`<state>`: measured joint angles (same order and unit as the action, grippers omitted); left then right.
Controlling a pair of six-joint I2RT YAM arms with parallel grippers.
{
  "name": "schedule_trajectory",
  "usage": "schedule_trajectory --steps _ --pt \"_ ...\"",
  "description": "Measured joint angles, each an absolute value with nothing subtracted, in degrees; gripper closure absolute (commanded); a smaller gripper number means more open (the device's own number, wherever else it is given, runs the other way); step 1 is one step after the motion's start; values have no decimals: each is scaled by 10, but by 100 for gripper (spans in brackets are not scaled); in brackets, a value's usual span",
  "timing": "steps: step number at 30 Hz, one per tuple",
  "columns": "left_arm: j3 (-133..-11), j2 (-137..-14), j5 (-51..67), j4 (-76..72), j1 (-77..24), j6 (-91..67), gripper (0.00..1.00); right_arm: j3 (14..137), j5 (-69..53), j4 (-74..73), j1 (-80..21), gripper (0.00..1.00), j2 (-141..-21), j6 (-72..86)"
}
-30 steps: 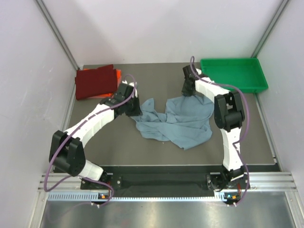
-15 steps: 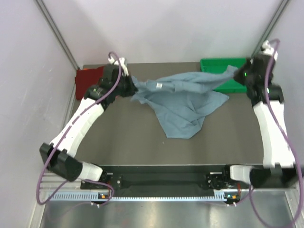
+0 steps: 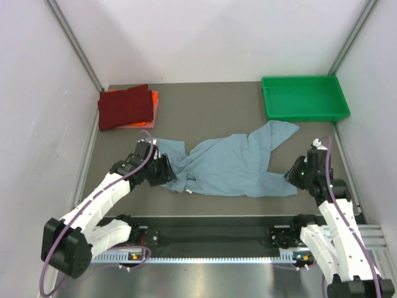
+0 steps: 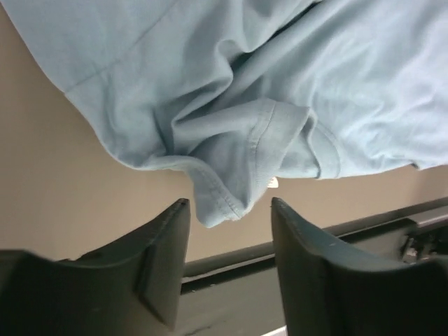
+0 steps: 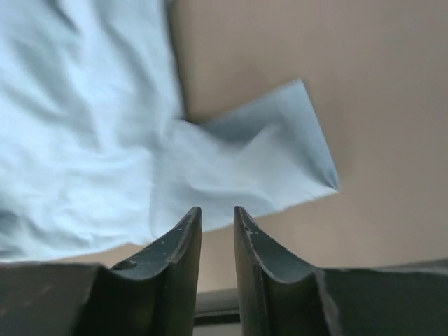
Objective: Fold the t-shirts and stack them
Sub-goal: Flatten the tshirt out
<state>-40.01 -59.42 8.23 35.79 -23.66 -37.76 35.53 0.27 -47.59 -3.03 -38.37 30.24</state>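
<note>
The grey-blue t-shirt (image 3: 229, 166) lies spread and wrinkled across the near half of the table. My left gripper (image 3: 166, 174) sits at its left end, jaws open. In the left wrist view a hemmed corner of the t-shirt (image 4: 231, 189) hangs just past my left gripper (image 4: 229, 204), not pinched. My right gripper (image 3: 294, 176) is at the shirt's right end. Its jaws are narrowly open in the right wrist view (image 5: 217, 210), with the t-shirt's edge (image 5: 231, 175) just beyond the tips. The folded dark red t-shirt (image 3: 124, 107) lies on the orange one (image 3: 154, 98) at the back left.
A green plastic tray (image 3: 304, 112) stands at the back right corner. Pale walls close in the left, right and back. A black rail (image 3: 211, 234) runs along the table's near edge between the arm bases.
The shirt was held stretched in the air between both grippers near the back. Both arms have come down toward the near edge, laid it on the table and let go.
</note>
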Motion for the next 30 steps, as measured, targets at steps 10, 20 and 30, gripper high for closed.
schedule_trajectory --steps 10,20,30 --pt "-486 -573 -16 351 -219 -377 32 433 -17 -449 -33 61 -411 303" --pt "-531 -751 43 257 -34 -357 38 515 -70 -368 -75 64 -552 296" --pt "-620 -982 112 215 63 -302 44 524 -81 -310 -99 68 -628 259"
